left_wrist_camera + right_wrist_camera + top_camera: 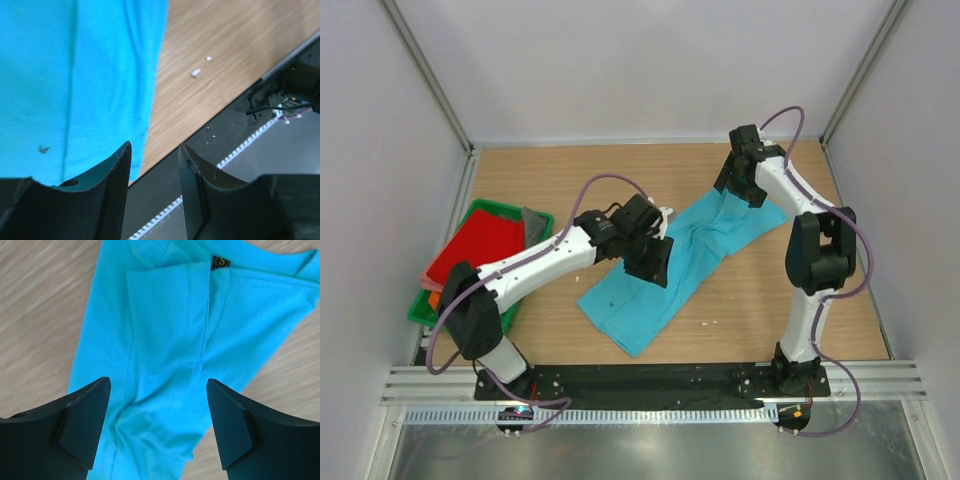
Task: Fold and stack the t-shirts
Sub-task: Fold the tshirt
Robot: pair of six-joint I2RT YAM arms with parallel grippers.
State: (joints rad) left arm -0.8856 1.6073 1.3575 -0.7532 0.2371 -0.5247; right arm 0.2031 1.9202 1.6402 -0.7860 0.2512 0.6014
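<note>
Pale walls enclose a wooden counter. At its left edge sits a green tray holding a red t-shirt on top, an orange t-shirt peeking out beneath it, and something grey at the far corner. A turquoise t-shirt lies folded into a long strip, diagonal across the counter's middle. The left tool hovers over the strip near its middle, released, nothing between its jaws; a small dark mark shows on the cloth nearby. The right tool hangs above the collar end, spread wide and empty, the neck label just beyond.
</note>
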